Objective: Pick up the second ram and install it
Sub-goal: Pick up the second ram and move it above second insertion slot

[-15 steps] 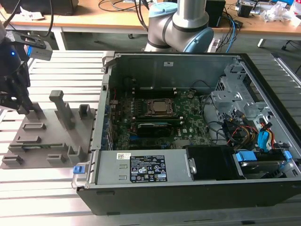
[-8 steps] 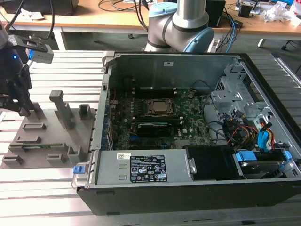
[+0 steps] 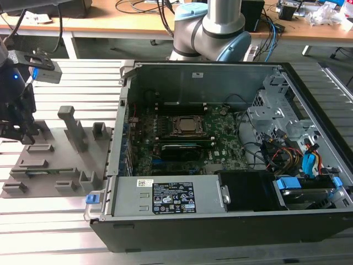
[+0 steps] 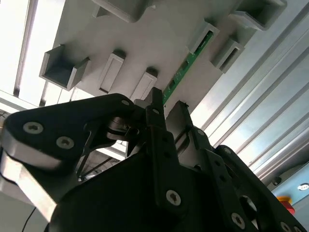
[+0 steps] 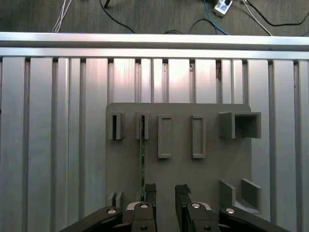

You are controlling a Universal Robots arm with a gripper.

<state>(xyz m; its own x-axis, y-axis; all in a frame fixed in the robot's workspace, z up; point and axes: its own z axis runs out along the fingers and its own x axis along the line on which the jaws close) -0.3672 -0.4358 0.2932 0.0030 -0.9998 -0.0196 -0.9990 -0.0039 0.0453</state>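
Hovering over gray plastic holder plate (image 5: 212, 169), black claw (image 5: 165, 191) open, empty, thin green ram stick (image 5: 143, 154) on edge in slot beside it

Green second ram (image 5: 143, 154), gray holder plate (image 5: 179, 169), black pincer (image 5: 164, 189), perhaps silvery ribbed table (image 5: 48, 145).

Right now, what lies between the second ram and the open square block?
In the first wrist view: two empty slot blocks, between second ram and square block.
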